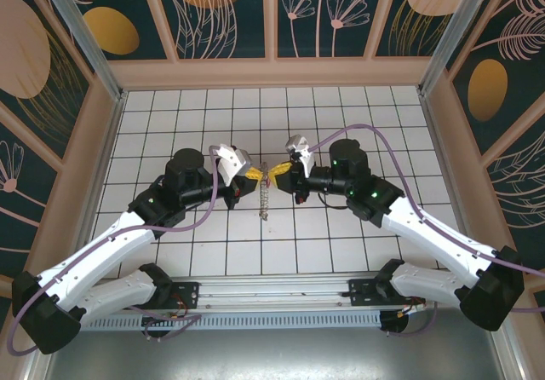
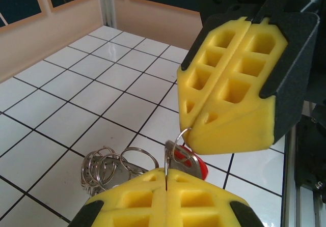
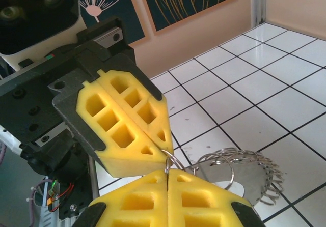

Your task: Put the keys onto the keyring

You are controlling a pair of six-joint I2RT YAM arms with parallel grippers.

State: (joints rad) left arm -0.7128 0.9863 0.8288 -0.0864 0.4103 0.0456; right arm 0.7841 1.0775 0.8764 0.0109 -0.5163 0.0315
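Mid-worktop, we find the left fingers [image 2: 132,201] pinching a thin wire loop by the keys [image 2: 179,158], red tag [image 2: 200,168] plain from the left wrist. The right fingers [image 3: 198,201] pinch a wire loop [image 3: 174,161], the keyring [image 3: 247,167] coil just beside.

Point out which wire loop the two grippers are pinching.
The lone thin loop stretched between the shut left gripper and right gripper, by the red-tagged key. The other loops sit bunched to the side, outside both pinches.

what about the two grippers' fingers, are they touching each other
Apart. Left wrist view shows a gap between the left fingers and right fingers, with the key visible through it.
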